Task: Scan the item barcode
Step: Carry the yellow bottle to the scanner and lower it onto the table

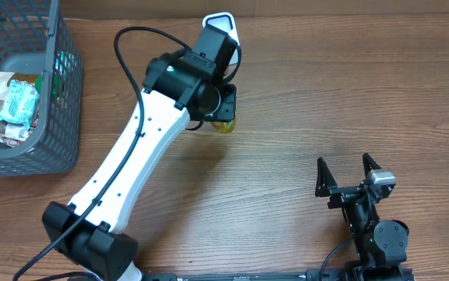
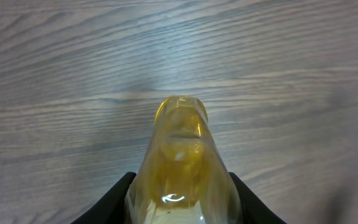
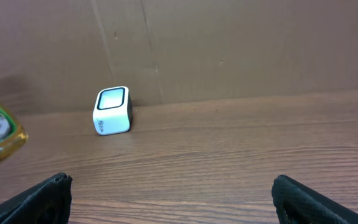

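**A:** What does the view from above show?

**B:** A wooden table (image 1: 326, 101). The left arm, white with black joints, reaches diagonally from the near edge towards the far side. Its wrist hides most of the left gripper (image 2: 185, 202).

**A:** Is that pincer holding anything?

**B:** Yes. In its own wrist camera, two black fingers (image 2: 117, 200) press on either side of a clear bottle (image 2: 179, 155) filled with yellow liquid. The bottle points away from the camera, with wood grain beyond it.

**A:** Where is the bottle relative to the scanner?

**B:** The scanner (image 3: 113, 110) is a small white cube with a pale window on its front, standing against a cardboard wall (image 3: 228, 43) at the far edge of the table. The bottle is near it but not touching it — on the side nearer the robot. In the right wrist camera it shows at the left edge, tilted, with a printed label. I cannot find a barcode on it.

**A:** And the right gripper (image 1: 343, 162)?

**B:** It is raised above the table at the near right, well away from the bottle, with its jaws spread wide and nothing between them.

**A:** Anything else?

**B:** A grey wire basket (image 1: 60, 94) at the far left — with crumpled packets (image 1: 15, 101) inside.
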Motion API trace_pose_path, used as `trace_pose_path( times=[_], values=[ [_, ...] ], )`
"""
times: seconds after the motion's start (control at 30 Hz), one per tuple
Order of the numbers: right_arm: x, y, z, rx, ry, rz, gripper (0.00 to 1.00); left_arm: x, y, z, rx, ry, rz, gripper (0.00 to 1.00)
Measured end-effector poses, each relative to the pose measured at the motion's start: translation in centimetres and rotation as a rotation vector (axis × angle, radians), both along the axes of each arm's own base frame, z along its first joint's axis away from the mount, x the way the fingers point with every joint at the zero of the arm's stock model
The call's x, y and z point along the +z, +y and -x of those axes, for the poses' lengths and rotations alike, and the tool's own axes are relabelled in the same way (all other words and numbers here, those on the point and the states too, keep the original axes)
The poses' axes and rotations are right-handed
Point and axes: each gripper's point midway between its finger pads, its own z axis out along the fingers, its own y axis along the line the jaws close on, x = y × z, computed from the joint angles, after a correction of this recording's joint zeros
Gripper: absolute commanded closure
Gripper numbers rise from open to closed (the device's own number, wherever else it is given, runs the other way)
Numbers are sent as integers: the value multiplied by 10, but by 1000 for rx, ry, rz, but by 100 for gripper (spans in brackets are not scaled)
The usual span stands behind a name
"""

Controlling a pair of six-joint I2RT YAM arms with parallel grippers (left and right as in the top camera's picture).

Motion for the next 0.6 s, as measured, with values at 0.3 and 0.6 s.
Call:
trace_pose_path(
  times=[0.3, 0.6],
  values=[
    [0, 0, 0, 0, 0, 0, 0, -35, -8, 2, 120, 36, -129, 96],
    [0, 0, 0, 0, 0, 0, 0, -82, -7, -6, 181, 68, -274, 96]
  ],
)
